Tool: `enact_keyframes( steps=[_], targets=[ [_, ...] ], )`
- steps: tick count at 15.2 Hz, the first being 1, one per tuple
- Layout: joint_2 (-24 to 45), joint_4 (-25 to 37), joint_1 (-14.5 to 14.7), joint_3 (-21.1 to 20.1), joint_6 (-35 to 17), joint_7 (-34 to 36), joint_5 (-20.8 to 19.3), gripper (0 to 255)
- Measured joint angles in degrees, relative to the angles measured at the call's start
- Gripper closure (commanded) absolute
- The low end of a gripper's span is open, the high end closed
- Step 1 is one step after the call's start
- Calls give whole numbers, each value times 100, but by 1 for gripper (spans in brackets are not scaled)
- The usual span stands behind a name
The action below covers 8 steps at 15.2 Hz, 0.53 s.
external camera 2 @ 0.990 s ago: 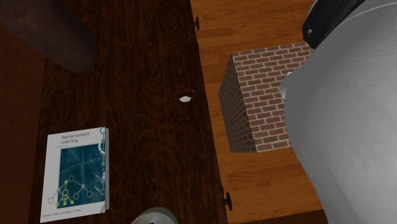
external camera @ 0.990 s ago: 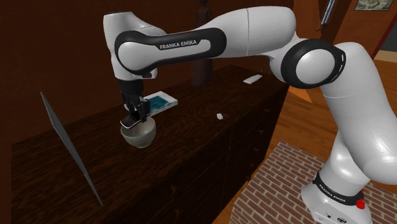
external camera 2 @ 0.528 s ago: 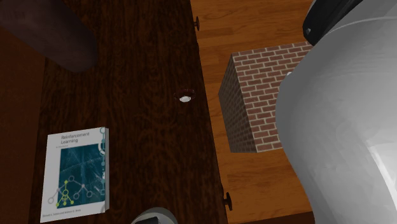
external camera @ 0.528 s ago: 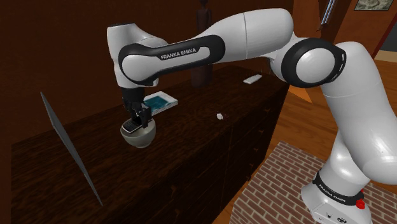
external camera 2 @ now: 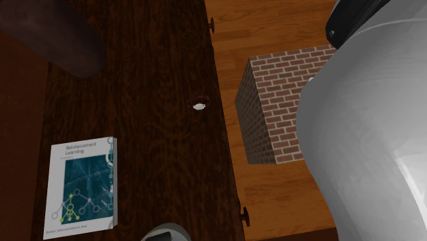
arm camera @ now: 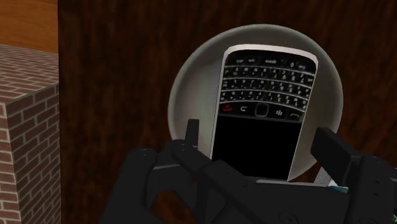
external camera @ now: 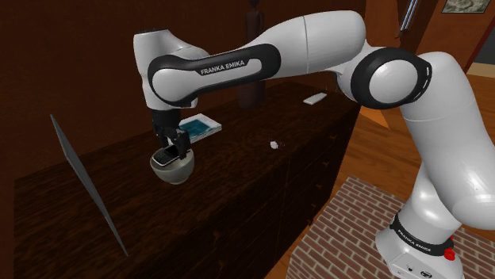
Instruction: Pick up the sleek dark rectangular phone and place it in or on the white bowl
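Right, sitting at the release step now. Seeing the phone [arm camera: 261, 108] lying face up inside the bowl [arm camera: 326, 70], keypad toward the grey panel, screen end nearest the end effector [arm camera: 257, 143]. Reading the end effector as spread wide, gripping nothing: flanking the phone on either side, with slivers of bowl showing between. Hanging low over the bowl on the bench [external camera: 238, 198], near the book [external camera: 198, 127]. Judging the placement as all but done. Calling next for a straight lift, holding that spread and staying clear of the phone's edges, so as not to be dragging it or tipping the bowl.
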<state>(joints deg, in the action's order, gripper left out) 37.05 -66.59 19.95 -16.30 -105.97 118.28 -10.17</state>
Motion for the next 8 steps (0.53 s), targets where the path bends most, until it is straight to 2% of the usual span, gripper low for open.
enact_keyframes(
  steps=[3, 8],
  targets=[
    [0, 0, 0, 0, 0, 0, 0, 0],
    [-37, 586, 68, -16, 607, -24, 18, 0]
  ],
)
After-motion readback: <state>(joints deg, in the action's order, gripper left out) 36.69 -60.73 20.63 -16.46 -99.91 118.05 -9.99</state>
